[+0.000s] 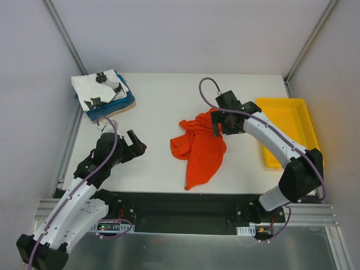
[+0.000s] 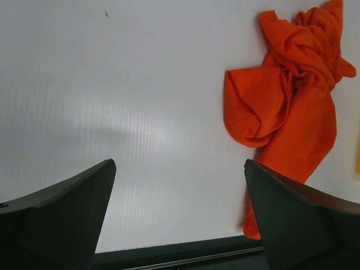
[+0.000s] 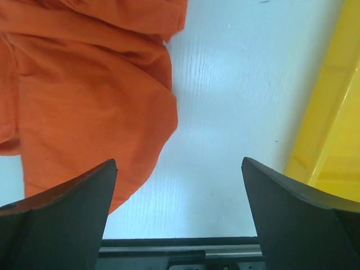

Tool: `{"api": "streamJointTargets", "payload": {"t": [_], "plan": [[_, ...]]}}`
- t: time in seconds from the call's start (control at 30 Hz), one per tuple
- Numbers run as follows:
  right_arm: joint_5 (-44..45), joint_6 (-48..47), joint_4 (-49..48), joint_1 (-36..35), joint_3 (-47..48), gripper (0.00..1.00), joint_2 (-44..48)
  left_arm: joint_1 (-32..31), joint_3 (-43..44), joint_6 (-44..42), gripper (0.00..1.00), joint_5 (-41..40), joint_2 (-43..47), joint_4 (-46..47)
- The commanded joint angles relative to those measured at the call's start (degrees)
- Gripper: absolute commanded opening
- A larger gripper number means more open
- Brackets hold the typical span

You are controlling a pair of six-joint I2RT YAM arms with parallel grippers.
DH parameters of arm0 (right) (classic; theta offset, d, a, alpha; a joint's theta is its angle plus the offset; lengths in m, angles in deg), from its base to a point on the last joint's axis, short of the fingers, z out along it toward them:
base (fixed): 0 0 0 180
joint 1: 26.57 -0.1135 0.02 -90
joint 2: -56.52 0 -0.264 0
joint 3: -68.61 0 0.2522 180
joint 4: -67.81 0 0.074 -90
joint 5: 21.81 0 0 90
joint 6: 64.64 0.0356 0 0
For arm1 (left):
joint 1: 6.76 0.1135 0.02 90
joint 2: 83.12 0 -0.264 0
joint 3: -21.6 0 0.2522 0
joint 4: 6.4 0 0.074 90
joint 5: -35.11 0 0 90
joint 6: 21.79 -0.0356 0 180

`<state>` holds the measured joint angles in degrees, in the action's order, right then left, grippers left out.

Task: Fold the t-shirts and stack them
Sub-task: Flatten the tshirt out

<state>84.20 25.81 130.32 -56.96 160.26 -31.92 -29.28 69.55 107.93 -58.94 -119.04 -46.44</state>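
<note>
The orange-red tee (image 1: 199, 149) lies crumpled in the middle of the white table; it shows in the left wrist view (image 2: 287, 107) and the right wrist view (image 3: 84, 95). A folded stack sits at the back left: the white tee with black prints (image 1: 101, 89) on top, the blue tee (image 1: 127, 103) and the tan tee (image 1: 115, 110) under it. My left gripper (image 1: 136, 145) is open and empty, left of the orange tee. My right gripper (image 1: 219, 125) is open and empty, just above the tee's upper right edge.
A shallow yellow tray (image 1: 284, 129) stands at the right of the table, its rim showing in the right wrist view (image 3: 329, 112). Grey walls and metal frame bars enclose the table. The black base rail (image 1: 180, 208) runs along the near edge.
</note>
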Motion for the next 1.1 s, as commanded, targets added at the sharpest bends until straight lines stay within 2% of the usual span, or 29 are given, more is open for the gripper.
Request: {"api": "streamJointTargets", "payload": {"t": [0.0,0.07,0.1,0.17,0.23,0.3,0.5,0.6,0.67,0.87,0.97,1.0,1.07], "plan": [[5.4,6.4,-3.3,-7.4,-8.7,0.97,10.4,-0.1,-0.2,1.1,0.99,-0.9,-3.0,-0.5],[2.8,7.7,-5.2,-11.2,-14.5,0.96,14.1,-0.1,-0.1,1.2,0.99,-1.1,-4.7,-0.5],[2.0,8.7,-7.2,-15.8,-16.1,0.97,15.3,-0.1,0.0,1.1,0.99,-0.9,-5.3,-0.5],[1.2,12.1,-9.5,-20.6,-19.2,0.97,16.8,-0.1,0.1,1.1,0.99,-0.6,-6.5,-0.6],[-3.3,14.5,-14.4,-26.5,-22.2,0.97,16.6,-0.1,0.1,1.3,0.99,-0.7,-7.3,-0.5],[-5.4,16.1,-17.6,-32.3,-22.4,0.97,13.5,-0.1,0.1,1.1,0.99,-0.4,-7.8,-0.5],[-3.4,20.2,-14.0,-42.2,-14.5,0.97,-0.3,-0.1,-1.0,1.1,0.99,-0.4,-6.6,-0.5],[-7.0,22.6,-15.2,-43.2,-12.9,0.99,-5.4,-0.1,-1.6,0.9,0.99,-0.7,-5.1,-0.8],[-7.7,23.6,-16.1,-43.2,-13.6,0.96,-6.9,-0.1,-1.6,1.3,0.99,-1.0,-4.2,-1.2],[-5.8,26.8,-16.4,-43.2,-15.2,0.83,-9.8,-0.1,-1.2,1.6,0.99,-1.2,-2.5,-1.8],[-4.3,28.2,-16.2,-43.2,-15.2,0.74,-11.9,-0.1,-1.2,1.7,0.99,-1.1,-2.7,-2.0],[-4.0,28.6,-15.9,-43.1,-15.1,0.69,-12.4,-0.1,-1.2,1.7,0.99,-1.1,-2.6,-2.3],[-2.3,29.3,-14.7,-42.9,-15.0,0.65,-13.1,-0.1,-1.1,1.8,0.99,-1.3,-2.7,-2.7]]}}
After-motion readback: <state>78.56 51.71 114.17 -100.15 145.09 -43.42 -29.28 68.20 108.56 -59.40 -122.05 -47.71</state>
